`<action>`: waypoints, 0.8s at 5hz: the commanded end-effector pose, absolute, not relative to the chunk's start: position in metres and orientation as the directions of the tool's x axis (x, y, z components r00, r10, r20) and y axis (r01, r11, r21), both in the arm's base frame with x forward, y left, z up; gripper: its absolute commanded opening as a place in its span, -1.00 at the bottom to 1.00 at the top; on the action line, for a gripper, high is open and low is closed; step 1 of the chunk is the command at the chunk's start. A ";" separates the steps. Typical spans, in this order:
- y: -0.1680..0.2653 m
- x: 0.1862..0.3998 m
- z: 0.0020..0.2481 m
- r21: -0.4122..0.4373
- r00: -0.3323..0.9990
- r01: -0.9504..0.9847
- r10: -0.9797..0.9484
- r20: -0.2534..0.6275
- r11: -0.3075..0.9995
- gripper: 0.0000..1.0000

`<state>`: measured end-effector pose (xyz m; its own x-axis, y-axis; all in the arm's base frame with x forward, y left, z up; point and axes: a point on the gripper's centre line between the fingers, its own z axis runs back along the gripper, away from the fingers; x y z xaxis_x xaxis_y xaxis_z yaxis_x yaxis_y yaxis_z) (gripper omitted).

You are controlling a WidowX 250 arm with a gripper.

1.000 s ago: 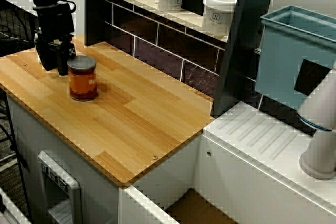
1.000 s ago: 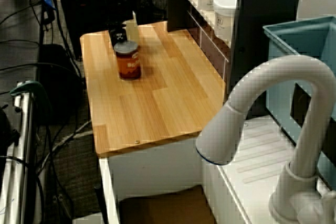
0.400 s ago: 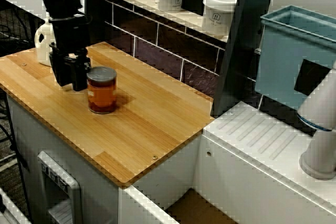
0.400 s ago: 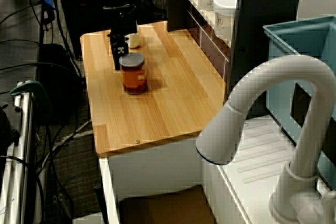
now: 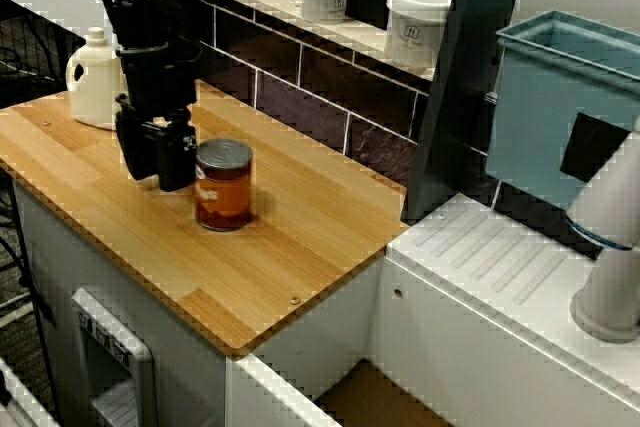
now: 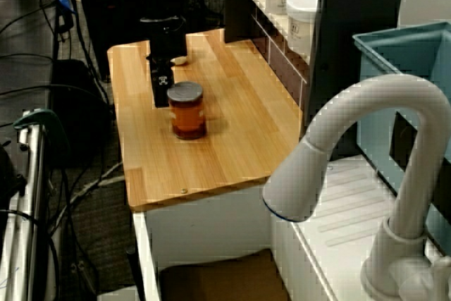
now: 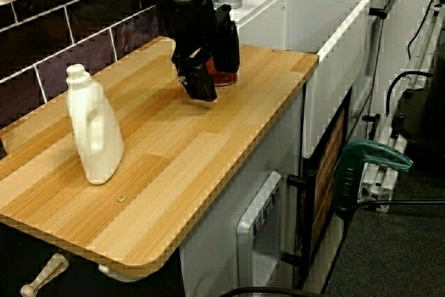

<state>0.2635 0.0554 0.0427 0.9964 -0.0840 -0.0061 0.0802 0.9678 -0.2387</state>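
Wooden counter (image 5: pixel 300 247) bears the upright jar (image 5: pixel 223 185) midway between its back and front edges, unlifted, with the claw (image 5: pixel 158 159) low just beside it, open or closed I cannot tell

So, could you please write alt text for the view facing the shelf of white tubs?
A black robot hand reaches down to the wooden counter, close beside an upright amber jar with a grey lid. A white jug stands behind it; white tubs line the shelf, and a blue bin sits at right.
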 end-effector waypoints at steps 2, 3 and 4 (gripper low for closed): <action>0.043 0.254 0.060 -0.245 0.990 0.136 -0.124 0.064 0.960 1.00; 0.036 0.243 0.059 -0.270 0.985 0.170 -0.156 0.070 0.948 1.00; 0.023 0.235 0.053 -0.230 0.979 0.193 -0.174 0.102 0.954 1.00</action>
